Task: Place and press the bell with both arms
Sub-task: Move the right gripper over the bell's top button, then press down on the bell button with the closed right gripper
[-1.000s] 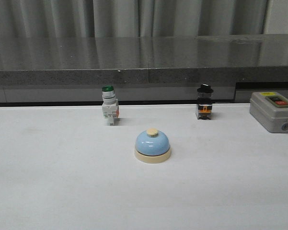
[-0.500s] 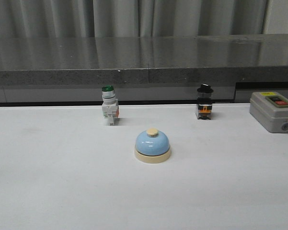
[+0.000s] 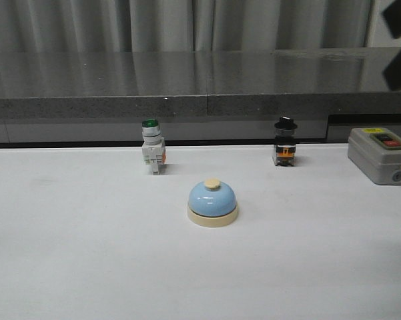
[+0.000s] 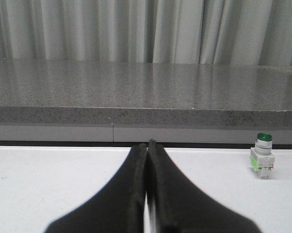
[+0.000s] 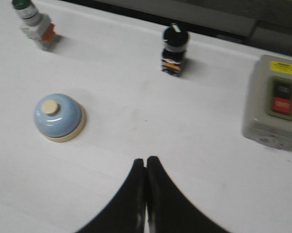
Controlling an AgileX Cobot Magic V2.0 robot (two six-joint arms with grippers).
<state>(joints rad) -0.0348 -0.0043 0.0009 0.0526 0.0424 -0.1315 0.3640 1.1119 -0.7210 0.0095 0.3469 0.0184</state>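
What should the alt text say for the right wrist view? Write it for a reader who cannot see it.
The right gripper, fingers shut together, hangs above a white table. Apart from it sit a light-blue bell, a green-capped switch, a black-knobbed switch and a grey button box.

You look across a white bench (image 3: 87,267) that fills the lower half of the frame, its matte surface evenly lit and showing only faint smudges at the left. Behind it, across the middle of the frame, runs a dark grey speckled stone counter (image 3: 187,80) with a thick front edge; its polished top reflects the pale folds above. Grey pleated curtains (image 3: 160,25) hang along the whole upper edge.
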